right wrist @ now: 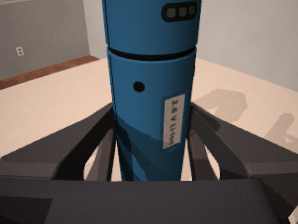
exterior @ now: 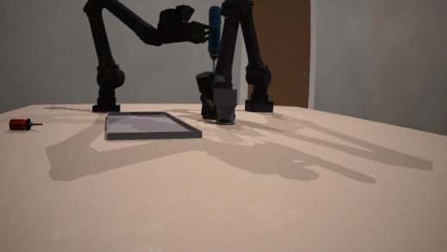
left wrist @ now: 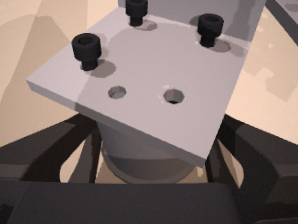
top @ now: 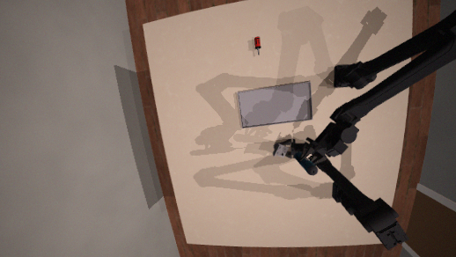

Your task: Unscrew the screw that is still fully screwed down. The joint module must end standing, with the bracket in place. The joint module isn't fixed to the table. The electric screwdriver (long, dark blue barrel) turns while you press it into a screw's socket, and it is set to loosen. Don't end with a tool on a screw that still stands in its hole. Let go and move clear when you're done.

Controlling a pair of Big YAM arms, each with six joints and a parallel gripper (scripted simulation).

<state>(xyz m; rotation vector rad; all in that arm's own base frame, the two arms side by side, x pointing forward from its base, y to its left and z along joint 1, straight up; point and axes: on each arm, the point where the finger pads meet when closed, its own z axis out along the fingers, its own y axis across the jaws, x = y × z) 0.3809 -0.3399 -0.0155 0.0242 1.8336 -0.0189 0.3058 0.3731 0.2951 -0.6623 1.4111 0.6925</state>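
Observation:
The joint module (exterior: 217, 106) stands on the table beside the tray, and also shows in the top view (top: 282, 150). Its grey bracket (left wrist: 153, 76) lies on top with three black screws (left wrist: 87, 50) (left wrist: 136, 8) (left wrist: 210, 27) and two empty holes (left wrist: 117, 91) (left wrist: 173, 96). I cannot tell which screw sits lowest. My left gripper (left wrist: 151, 112) is shut on the module's round body below the bracket. My right gripper (exterior: 203, 31) is shut on the blue electric screwdriver (exterior: 214, 28) (right wrist: 152, 70) and holds it upright. Its bit (exterior: 213, 65) hangs just above the module.
A shallow grey tray (top: 275, 104) (exterior: 148, 125) lies next to the module. A small red screwdriver (top: 257, 43) (exterior: 19, 124) lies far off near a table edge. Both arm bases (exterior: 105, 103) (exterior: 259, 103) stand behind the module.

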